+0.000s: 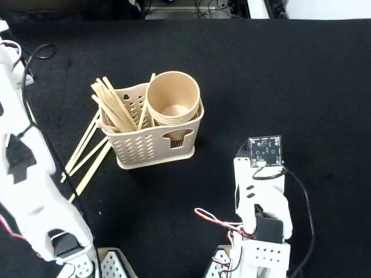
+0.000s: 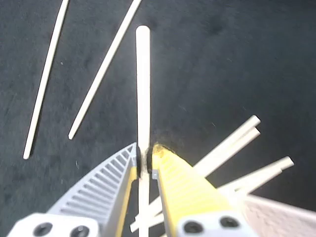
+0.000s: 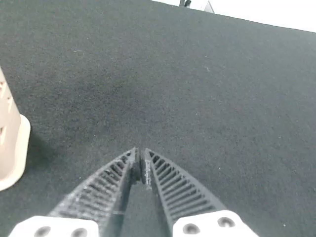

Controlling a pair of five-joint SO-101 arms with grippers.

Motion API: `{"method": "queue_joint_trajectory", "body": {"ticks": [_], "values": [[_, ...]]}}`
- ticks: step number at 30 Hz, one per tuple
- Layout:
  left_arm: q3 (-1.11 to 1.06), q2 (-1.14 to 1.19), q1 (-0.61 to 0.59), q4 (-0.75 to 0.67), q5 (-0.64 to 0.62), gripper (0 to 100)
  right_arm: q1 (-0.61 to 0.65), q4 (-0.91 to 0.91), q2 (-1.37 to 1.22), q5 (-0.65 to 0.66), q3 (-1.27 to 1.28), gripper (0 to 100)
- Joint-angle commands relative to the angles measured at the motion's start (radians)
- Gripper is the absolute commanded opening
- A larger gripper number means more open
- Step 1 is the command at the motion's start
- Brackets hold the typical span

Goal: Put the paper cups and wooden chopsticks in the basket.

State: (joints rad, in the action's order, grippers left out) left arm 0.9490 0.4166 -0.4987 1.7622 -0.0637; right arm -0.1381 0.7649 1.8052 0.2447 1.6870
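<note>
The left end effector (image 2: 144, 157) is pressed together on a single wooden chopstick (image 2: 142, 84). The stick is pinched between the fingertips and projects straight out beyond them over the black worktop (image 2: 237, 59). One finger (image 2: 180, 192) is faced in yellow. Two loose chopsticks (image 2: 101, 74) are seen lying on the worktop beyond the tips, apart from the pinched one. Several more chopsticks (image 2: 232, 143) are fanned out beneath the yellow finger. Whether these lie on the worktop or stand in the basket cannot be told from that view.

The right end effector (image 3: 140, 165) is closed tip to tip with nothing between, and is held above bare worktop. A corner of the basket (image 3: 10, 143) is seen off to one side, well apart from the tips.

In the high view the basket (image 1: 145, 149) is set upright near the middle of the worktop. The paper cups (image 1: 174, 98) are nested in one stack in its right compartment, and a bundle of chopsticks (image 1: 113, 107) is leaned in the left one. A few further chopsticks (image 1: 87, 153) are found on the worktop just beside the basket's left wall, between it and the left arm (image 1: 29, 185). The right arm (image 1: 261, 191) is placed to the lower right of the basket, apart from it.
</note>
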Motion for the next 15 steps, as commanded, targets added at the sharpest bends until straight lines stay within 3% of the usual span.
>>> {"method": "queue_joint_trajectory", "body": {"ticks": [1, 6, 15], "values": [[-0.275, -0.376, 0.096, -0.058, -0.015, 3, 0.008, -0.011, 0.065, 0.002, -0.004, 2.1], [-0.656, -0.749, 0.223, -0.267, -0.021, 3, 0.008, -0.011, 0.065, 0.002, -0.004, 2.1], [-1.636, -1.583, 0.360, -1.132, -0.021, 3, 0.009, -0.011, 0.065, 0.002, -0.004, 2.1]]}}
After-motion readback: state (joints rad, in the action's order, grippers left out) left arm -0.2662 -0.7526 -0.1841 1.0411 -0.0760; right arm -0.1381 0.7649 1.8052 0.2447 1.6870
